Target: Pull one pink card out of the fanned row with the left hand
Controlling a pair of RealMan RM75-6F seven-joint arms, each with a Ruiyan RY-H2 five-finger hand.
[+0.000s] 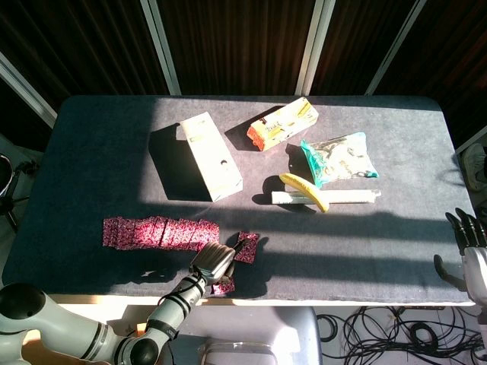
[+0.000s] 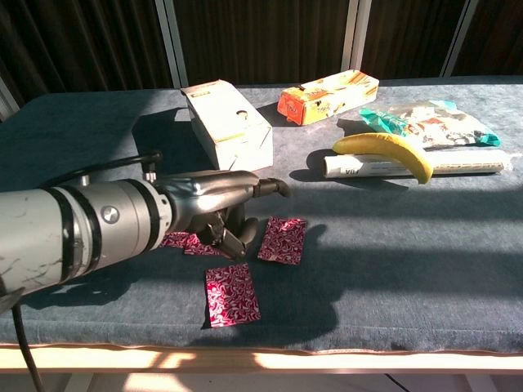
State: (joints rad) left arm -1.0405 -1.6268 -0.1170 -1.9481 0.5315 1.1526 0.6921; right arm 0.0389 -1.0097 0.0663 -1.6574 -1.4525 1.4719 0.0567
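The fanned row of cards [image 1: 160,233] to the left hand's [image 2: 219,207] left is pink with a dark swirling print, as are the loose card [image 2: 282,239] just right of its fingers and the card [image 2: 231,294] below it. The hand itself is dark grey and metallic, on a pale grey arm [image 2: 73,237] banded in black. Beyond the hand lie a cream carton [image 1: 210,155], an orange and yellow box [image 1: 282,125], a yellow banana [image 2: 386,150], a white tube [image 1: 327,197], and a teal-edged snack bag [image 1: 335,157]. The table [image 1: 365,243] is dark blue-grey.
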